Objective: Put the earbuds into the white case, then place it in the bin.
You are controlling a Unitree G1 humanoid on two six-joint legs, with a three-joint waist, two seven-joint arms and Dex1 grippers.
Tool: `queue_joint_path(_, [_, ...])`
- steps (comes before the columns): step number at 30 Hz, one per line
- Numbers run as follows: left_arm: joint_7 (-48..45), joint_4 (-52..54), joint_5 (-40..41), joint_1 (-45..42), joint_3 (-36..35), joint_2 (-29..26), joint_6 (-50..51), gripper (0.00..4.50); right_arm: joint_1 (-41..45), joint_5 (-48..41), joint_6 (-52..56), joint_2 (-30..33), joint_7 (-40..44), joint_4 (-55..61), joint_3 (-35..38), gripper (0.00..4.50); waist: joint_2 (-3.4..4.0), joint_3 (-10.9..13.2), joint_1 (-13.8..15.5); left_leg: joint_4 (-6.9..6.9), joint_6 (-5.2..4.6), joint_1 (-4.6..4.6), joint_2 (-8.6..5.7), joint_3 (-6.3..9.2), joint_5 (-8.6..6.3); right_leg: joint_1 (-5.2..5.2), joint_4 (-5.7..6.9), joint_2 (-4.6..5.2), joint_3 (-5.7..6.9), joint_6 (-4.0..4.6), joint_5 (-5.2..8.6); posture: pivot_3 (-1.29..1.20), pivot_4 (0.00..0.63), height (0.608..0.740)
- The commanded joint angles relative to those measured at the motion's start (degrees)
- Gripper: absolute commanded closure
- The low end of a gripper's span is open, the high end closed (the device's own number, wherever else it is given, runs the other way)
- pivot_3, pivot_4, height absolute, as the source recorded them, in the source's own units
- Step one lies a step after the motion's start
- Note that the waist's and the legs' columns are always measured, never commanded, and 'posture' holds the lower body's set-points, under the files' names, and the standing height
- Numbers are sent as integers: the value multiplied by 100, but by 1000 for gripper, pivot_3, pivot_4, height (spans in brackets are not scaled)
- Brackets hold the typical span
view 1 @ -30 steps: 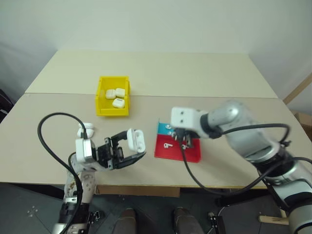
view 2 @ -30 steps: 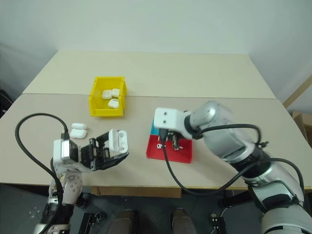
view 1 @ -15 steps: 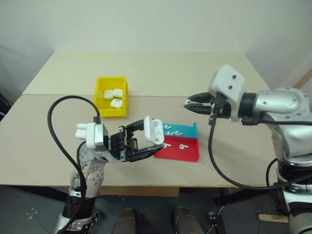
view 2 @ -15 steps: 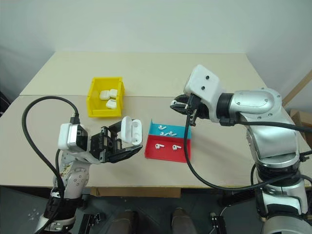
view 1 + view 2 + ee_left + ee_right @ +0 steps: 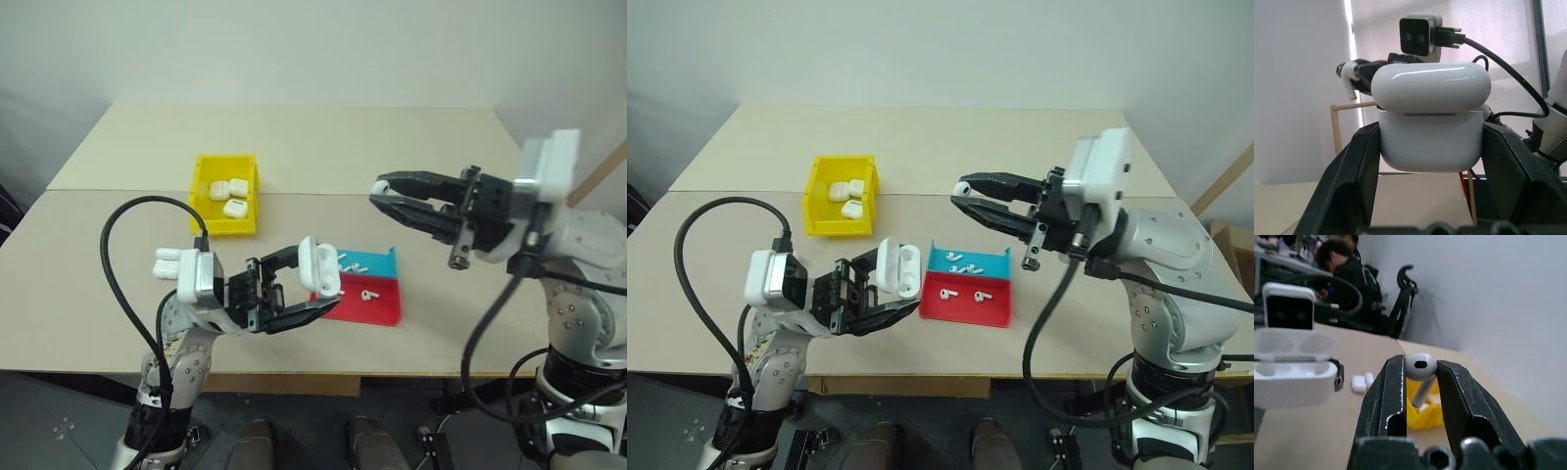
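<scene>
The right gripper (image 5: 1420, 377) has lifted off the red tray (image 5: 965, 311), jaws clamped on an earbud (image 5: 1421, 368), now facing the open white case (image 5: 898, 266) clamped in the left gripper (image 5: 890, 294); insertion comes next.

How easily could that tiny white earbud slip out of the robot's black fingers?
Fairly easily, I'd guess. The earbud looks glossy and rounded, and the right gripper pinches just its bulbous head, with the stem hanging free between the fingers. Being so small, it is probably very light, so a gentle squeeze may hold it. If dropped, its rounded shape would likely roll or bounce.
</scene>
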State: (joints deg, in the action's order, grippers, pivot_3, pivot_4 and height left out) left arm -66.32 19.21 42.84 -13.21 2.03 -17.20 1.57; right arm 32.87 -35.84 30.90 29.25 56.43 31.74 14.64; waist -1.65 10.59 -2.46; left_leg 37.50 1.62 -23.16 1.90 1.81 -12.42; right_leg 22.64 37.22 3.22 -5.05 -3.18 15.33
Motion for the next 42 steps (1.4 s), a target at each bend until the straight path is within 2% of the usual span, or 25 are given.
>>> queue_joint_path(1, [-50, 95, 96, 41, -27, 76, -112, 1735, -41, -541, -389, -58, 40, 84, 167, 3407, 0, 0, 2, 0, 0, 0, 0, 0, 0, -1, 0, 0, 0, 0, 0, 0, 150, 740])
queue_joint_path(8, [-177, 30, 114, 27, -26, 120, -105, 1735, -169, -818, -958, -201, 314, 6, -217, 3407, 0, 0, 0, 0, 0, 1, 0, 1, 0, -2, -2, 0, 1, 0, 0, 0, 150, 740])
queue_joint_path(18, [-405, -129, 176, -108, -31, 130, -50, 1735, 6, -736, -1693, -313, 977, -460, -851, 3407, 0, 0, 1, 0, 0, 3, 0, 2, 0, -4, -3, -1, 2, 0, 0, 0, 150, 740])
queue_joint_path(25, [-443, -167, 169, -148, -36, 171, -42, 1735, -2, -454, -2123, -402, 1111, -767, -1221, 3407, 0, 0, 3, 0, 0, 3, 0, 3, 0, -4, -4, 0, 2, 0, 0, 0, 150, 740])
queue_joint_path(42, [-475, -213, 136, -255, -46, 213, -61, 1735, -2, -141, -2491, -496, 1094, -927, -1585, 3407, 0, 0, 4, 0, 0, 2, 0, 4, 0, -4, -3, 0, 3, 0, 0, 0, 150, 740])
